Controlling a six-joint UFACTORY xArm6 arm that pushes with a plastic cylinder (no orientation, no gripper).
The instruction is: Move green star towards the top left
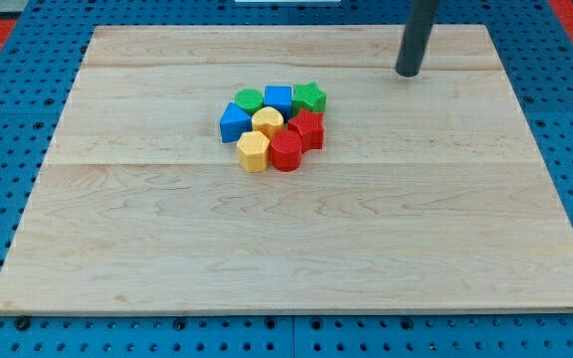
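Observation:
The green star [310, 96] sits at the top right of a tight cluster of blocks near the middle of the wooden board [147, 239]. It touches the blue cube [279, 98] on its left and the red block [308, 129] below it. My tip [407, 74] stands on the board to the view's upper right of the star, well apart from every block.
The cluster also holds a green block [249, 99], a blue block [234, 122], a yellow block [267, 121], a yellow hexagon [253, 152] and a red cylinder [286, 152]. A blue pegboard [8, 149] surrounds the board.

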